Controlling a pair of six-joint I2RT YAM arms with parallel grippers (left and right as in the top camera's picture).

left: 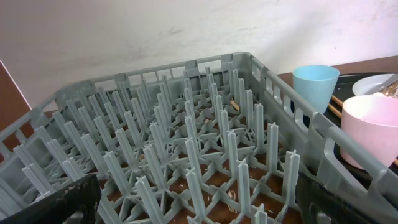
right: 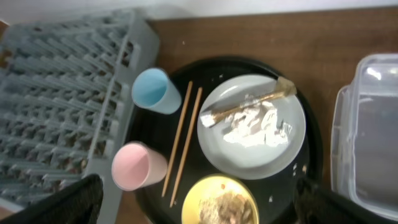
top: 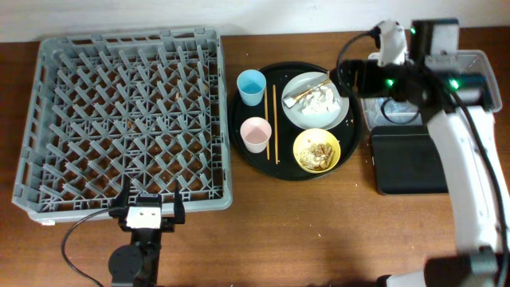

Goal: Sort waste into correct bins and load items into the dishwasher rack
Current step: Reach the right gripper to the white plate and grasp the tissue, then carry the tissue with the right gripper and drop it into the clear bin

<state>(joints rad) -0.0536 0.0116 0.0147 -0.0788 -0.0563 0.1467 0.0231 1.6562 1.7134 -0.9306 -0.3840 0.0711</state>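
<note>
Test lab setup, wooden table (top: pixel 319 231), plain wall (left: pixel 124 37)

left arm (top: pixel 131 259) folded compact at the near edge | left gripper (top: pixel 151 209) pointing away from its base, jaws spread wide, nothing between | right arm (top: pixel 470 159) white link running up the right side, wrist bent leftward, green lights lit | right gripper (top: pixel 343 77) pointing left, angled downward, jaws wide apart, gripping nothing

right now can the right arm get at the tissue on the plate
Probably yes. The tissue lies uncovered on the plate, and the right fingers are spread open over the plate. Only the brown scrap lies against the tissue, so a grasp may catch that too.
</note>
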